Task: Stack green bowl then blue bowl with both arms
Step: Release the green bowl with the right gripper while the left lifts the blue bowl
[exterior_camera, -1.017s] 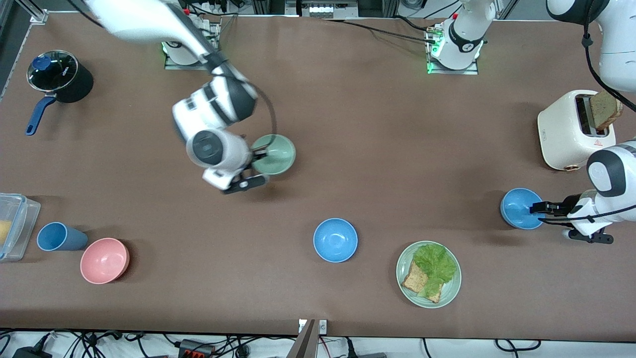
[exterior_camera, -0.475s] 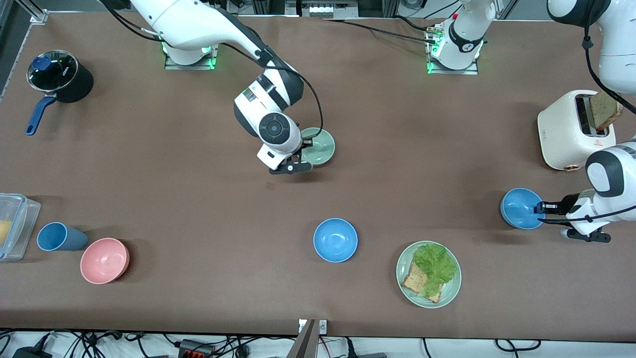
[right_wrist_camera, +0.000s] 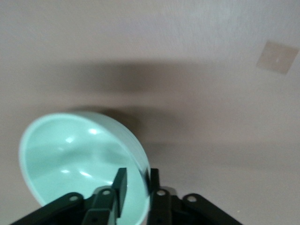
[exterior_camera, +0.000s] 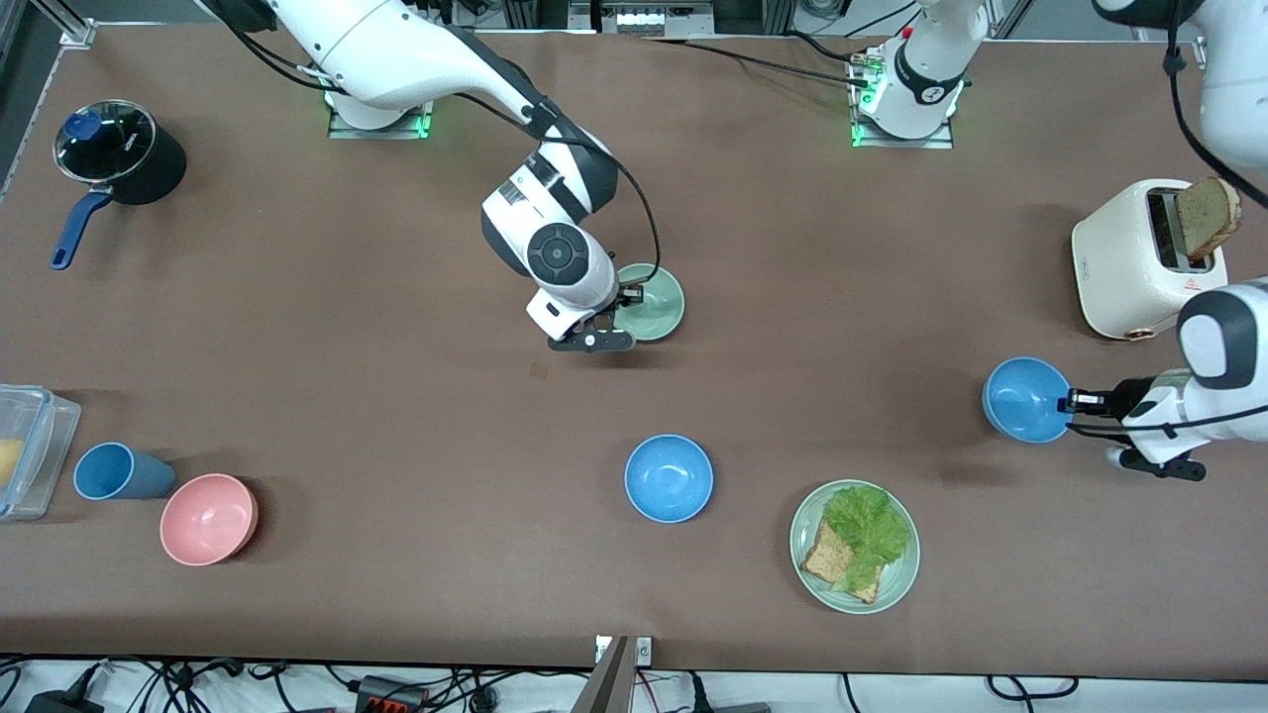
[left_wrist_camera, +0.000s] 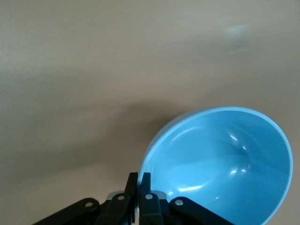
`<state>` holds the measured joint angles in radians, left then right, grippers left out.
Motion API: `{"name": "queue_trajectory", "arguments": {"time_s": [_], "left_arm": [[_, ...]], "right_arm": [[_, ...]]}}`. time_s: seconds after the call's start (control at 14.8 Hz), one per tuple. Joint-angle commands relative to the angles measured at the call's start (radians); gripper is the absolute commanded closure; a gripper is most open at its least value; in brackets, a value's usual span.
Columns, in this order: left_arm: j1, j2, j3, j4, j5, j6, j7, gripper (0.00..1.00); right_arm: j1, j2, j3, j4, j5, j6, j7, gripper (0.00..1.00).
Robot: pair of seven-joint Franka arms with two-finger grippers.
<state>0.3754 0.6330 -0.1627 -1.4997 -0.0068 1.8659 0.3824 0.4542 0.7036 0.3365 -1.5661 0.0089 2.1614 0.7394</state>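
My right gripper point(exterior_camera: 627, 297) is opening on the rim of the green bowl point(exterior_camera: 656, 303), one finger inside and one outside. It is letting go of the bowl low at mid-table, toward the robots' bases. The right wrist view shows the gripper point(right_wrist_camera: 137, 178) on this bowl point(right_wrist_camera: 75, 159). My left gripper point(exterior_camera: 1068, 403) is shut on the rim of a blue bowl point(exterior_camera: 1025, 399) and holds it tilted above the table near the toaster. The left wrist view shows that gripper point(left_wrist_camera: 139, 176) and bowl point(left_wrist_camera: 220, 164). A second blue bowl point(exterior_camera: 669, 478) sits on the table, nearer to the front camera.
A pale-green plate point(exterior_camera: 804, 555) with lettuce and toast stands beside the second blue bowl. A white toaster point(exterior_camera: 1134, 259) with bread is at the left arm's end. A pot point(exterior_camera: 119, 153), a blue cup point(exterior_camera: 114, 471), a pink bowl point(exterior_camera: 208, 518) and a clear container point(exterior_camera: 25, 451) are at the right arm's end.
My right gripper carried the green bowl toward the table's middle and lowered it. My left gripper lifted its blue bowl off the table and tilted it.
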Motion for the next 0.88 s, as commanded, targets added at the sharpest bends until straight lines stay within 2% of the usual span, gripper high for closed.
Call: {"name": "queue_trajectory", "arguments": {"time_s": [0.0,0.2,0.27,0.34,0.47,0.68,0.81], "left_arm": [[-0.001,-0.131,-0.072,-0.02,-0.033,-0.147,-0.103,0.99],[0.007,-0.208,-0.202,-0.022,-0.056,-0.266,-0.302,1.0],[0.005,-0.235,-0.239,-0.028,-0.1,-0.302,-0.382,0.99],[0.005,-0.249,-0.27,-0.033,-0.136,-0.327,-0.478,0.99],[0.003,-0.26,-0.383,-0.034,-0.167,-0.344,-0.699,0.99],[-0.021,-0.256,-0.57,-0.062,-0.167,-0.242,-1.072,1.0],[-0.088,-0.253,-0.623,-0.155,-0.165,-0.057,-1.26,1.0]], "right_arm": [[-0.009,-0.041,-0.013,0.105,0.005,-0.121,0.023,0.0],[-0.07,-0.097,-0.045,0.196,-0.009,-0.259,0.02,0.0],[-0.1,-0.119,-0.06,0.211,-0.015,-0.291,0.011,0.0],[-0.138,-0.142,-0.065,0.225,-0.023,-0.304,-0.004,0.0],[-0.222,-0.188,-0.067,0.235,-0.023,-0.304,-0.038,0.0],[-0.34,-0.243,-0.067,0.235,-0.023,-0.334,-0.126,0.0],[-0.399,-0.263,-0.07,0.235,-0.036,-0.42,-0.187,0.0]]}}
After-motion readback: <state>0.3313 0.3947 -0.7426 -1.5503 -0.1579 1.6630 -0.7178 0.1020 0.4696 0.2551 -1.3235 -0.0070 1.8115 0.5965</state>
